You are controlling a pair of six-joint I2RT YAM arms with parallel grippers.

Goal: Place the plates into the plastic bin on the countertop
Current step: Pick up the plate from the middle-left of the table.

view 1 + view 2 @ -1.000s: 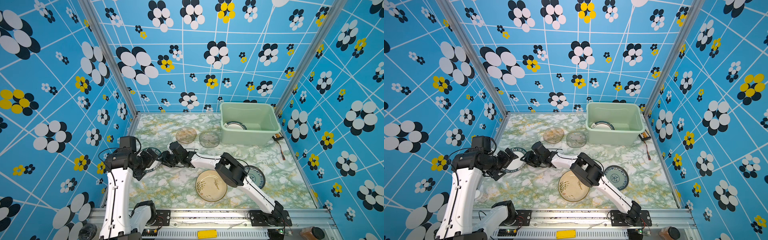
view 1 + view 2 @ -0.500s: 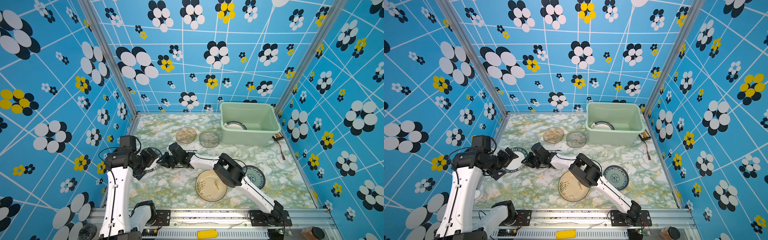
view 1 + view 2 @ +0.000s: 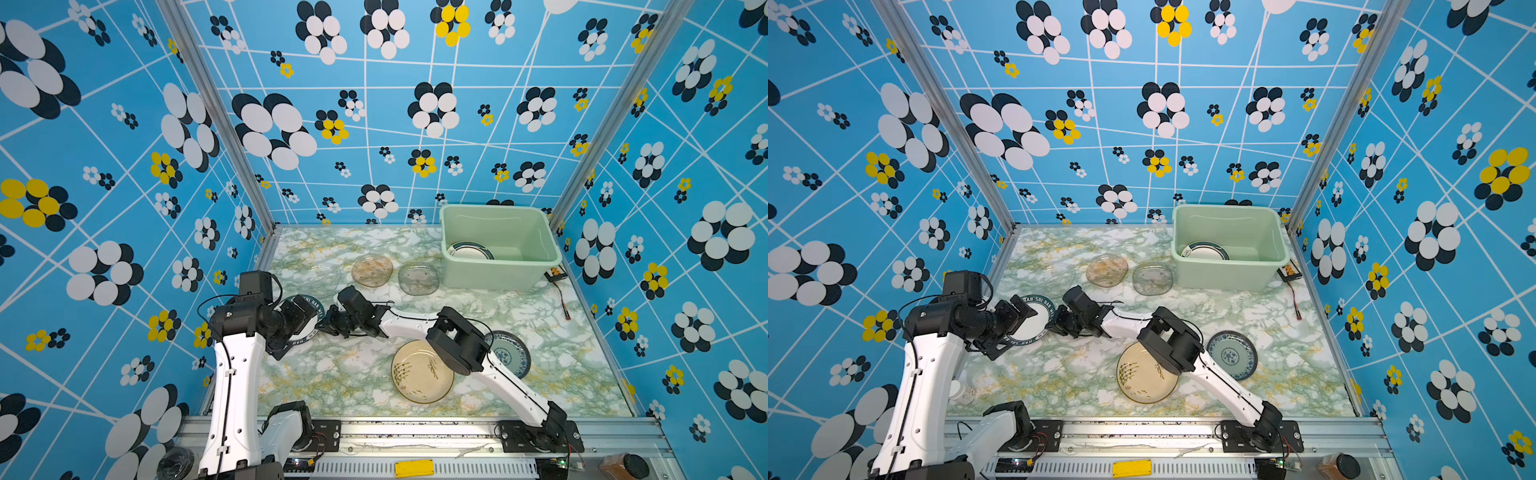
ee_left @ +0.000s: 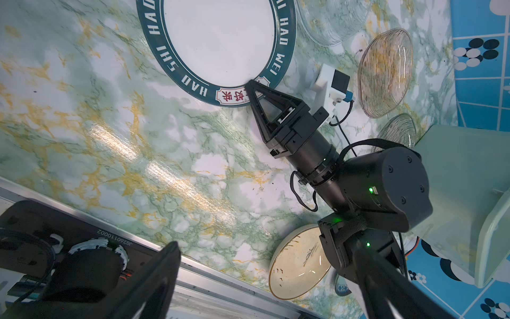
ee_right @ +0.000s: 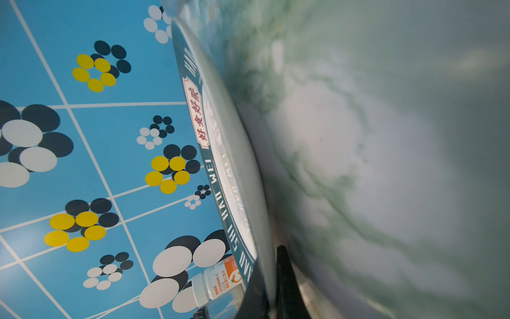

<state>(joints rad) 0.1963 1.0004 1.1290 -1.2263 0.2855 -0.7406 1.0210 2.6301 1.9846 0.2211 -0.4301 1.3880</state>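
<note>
The lettered plate (image 3: 1034,323) is round and white, with a broad dark teal rim carrying white capitals, "HAO SHI HAO WEI", and a small white label with red characters. It lies face up at about 9 o'clock on the countertop (image 3: 353,374), which is white marbled with green and yellow. Being round it has no long axis. Its red label sits at the plate's 3 o'clock edge, facing the right arm. Whether that edge has left the surface cannot be told.

The right gripper (image 4: 249,86) reaches in from 3 o'clock with its jaws closed to a narrow point. They pinch the lettered plate's rim right beside the red label. In the right wrist view the rim (image 5: 218,176) runs between the two dark fingers (image 5: 285,276), one above and one beneath.

The left gripper (image 3: 1010,330) hangs over the plate's 9 o'clock side with its jaws spread fully wide. It holds nothing.

The mint-green bin (image 3: 494,276) stands at 1 o'clock in the far corner, with a second rimmed plate (image 3: 469,252) leaning inside it. Between the two areas, near 12 o'clock, lie an amber glass plate (image 3: 372,270) and a grey glass plate (image 3: 419,279), just beside each other. At 5 o'clock sit a cream plate (image 3: 419,376) and a blue-and-white plate (image 3: 514,353), both partly covered by the right arm.
</note>
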